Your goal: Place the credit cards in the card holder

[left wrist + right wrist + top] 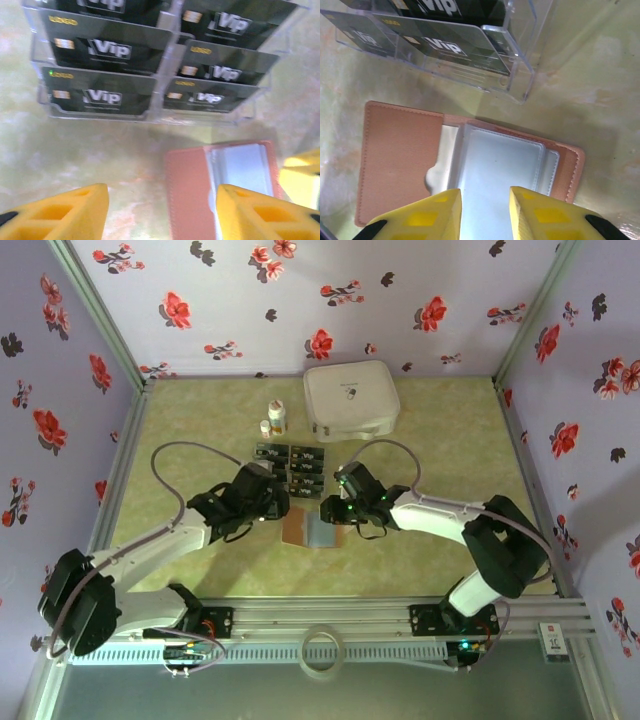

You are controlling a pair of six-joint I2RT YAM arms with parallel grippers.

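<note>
The card holder [314,530] lies open and flat on the table, its reddish-brown flap [395,160] to the left and grey pockets [500,170] to the right. Several black credit cards [107,50] marked "Vip" stand in a clear rack [290,468] just behind it. My left gripper [162,215] hovers open over the holder's left flap [187,190] with nothing between its yellow fingers [75,212]. My right gripper [485,217] stands open by a narrow gap above the grey pockets and holds nothing. In the top view the left gripper [272,502] and the right gripper [335,508] flank the holder's far edge.
A large white rounded case [352,400] sits at the back, with two small white bottles [276,418] to its left. The clear rack's corner [522,85] stands close to the holder. A tape ring [322,650] lies between the arm bases.
</note>
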